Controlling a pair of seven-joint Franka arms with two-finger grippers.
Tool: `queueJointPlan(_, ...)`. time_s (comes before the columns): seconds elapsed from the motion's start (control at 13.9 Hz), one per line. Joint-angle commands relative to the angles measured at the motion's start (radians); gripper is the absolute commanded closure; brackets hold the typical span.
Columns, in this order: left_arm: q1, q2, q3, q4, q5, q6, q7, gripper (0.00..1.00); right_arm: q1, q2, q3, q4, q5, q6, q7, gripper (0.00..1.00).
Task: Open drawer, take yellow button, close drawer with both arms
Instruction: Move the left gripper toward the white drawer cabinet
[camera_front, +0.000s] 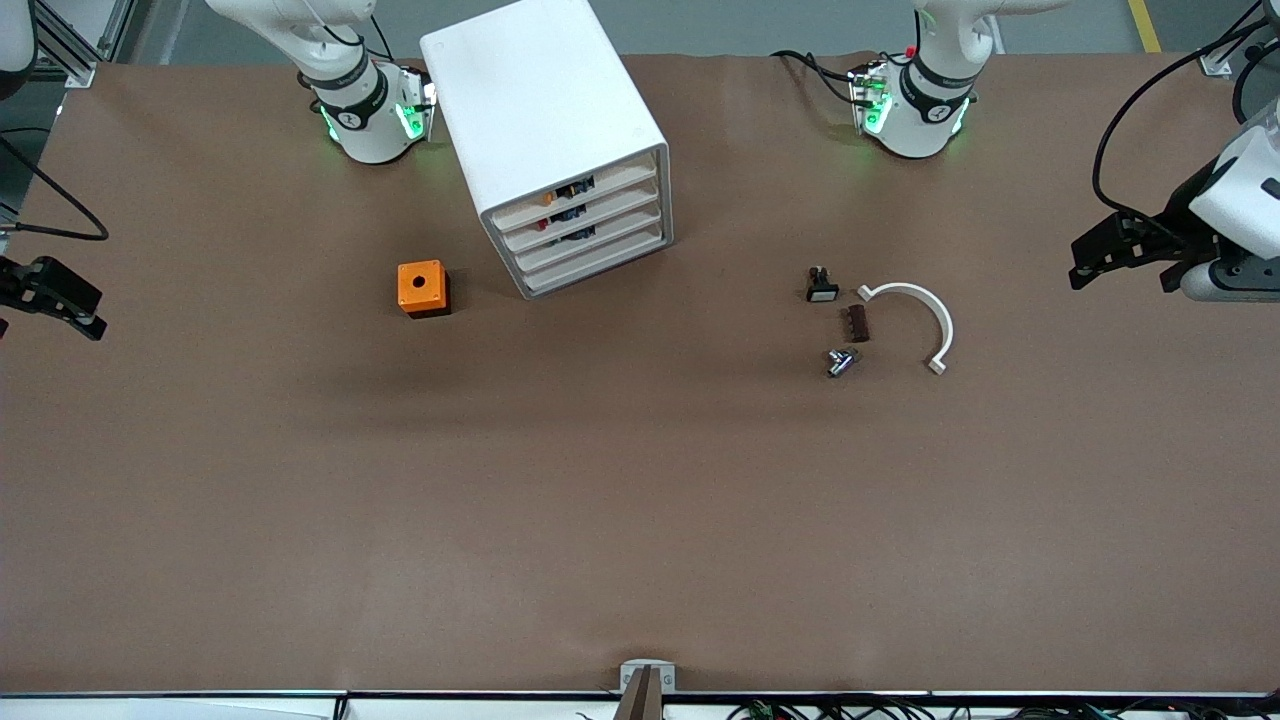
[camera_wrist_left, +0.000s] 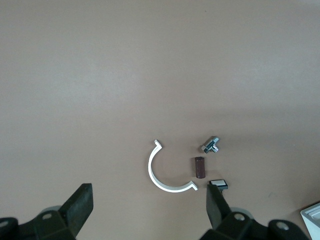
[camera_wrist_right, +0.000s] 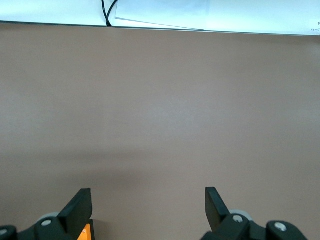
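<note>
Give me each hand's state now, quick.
Left hand: open, holding nothing.
Right hand: open, holding nothing.

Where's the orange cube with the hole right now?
In the front view, the orange cube sits on the table beside the white cabinet, toward the right arm's end.

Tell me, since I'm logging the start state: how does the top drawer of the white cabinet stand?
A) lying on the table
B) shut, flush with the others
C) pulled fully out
B: the drawer sits flush in the cabinet, level with the three below it.
</note>
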Motion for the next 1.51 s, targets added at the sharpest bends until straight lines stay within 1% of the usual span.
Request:
queueJointPlan(0.0,0.006,0.008,-0.007,0.019,0.016,-0.016,0.0,0.0,-0.012,-0.005,0.01,0.006,-0.002,-0.002,0.004,0.0)
queueJointPlan(0.29,0.005,0.011,-0.007,0.022,0.02,-0.016,-0.003,0.0,-0.011,-0.005,0.01,0.006,-0.002,-0.002,0.004,0.0)
queueJointPlan(0.72,-0.001,0.095,-0.01,0.001,0.013,-0.032,-0.047,0.0,-0.011,-0.005,0.01,0.006,-0.002,-0.002,0.004,0.0)
queueJointPlan(0.86,-0.009,0.137,-0.018,-0.009,0.01,-0.037,-0.047,0.0,-0.012,-0.005,0.01,0.006,-0.002,-0.002,0.004,0.0)
queueJointPlan(1.15,-0.079,0.225,-0.019,-0.03,0.008,-0.049,-0.058,0.0,-0.012,-0.005,0.01,0.006,-0.002,-0.002,0.004,0.0)
queueJointPlan(1.29,-0.124,0.264,-0.019,-0.03,0.008,-0.054,-0.13,0.0,-0.012,-0.005,0.01,0.006,-0.002,-0.002,0.004,0.0)
queueJointPlan(1.44,-0.174,0.295,-0.021,-0.026,-0.012,-0.054,-0.249,0.0,-0.012,-0.005,0.01,0.006,-0.002,-0.002,0.004,0.0)
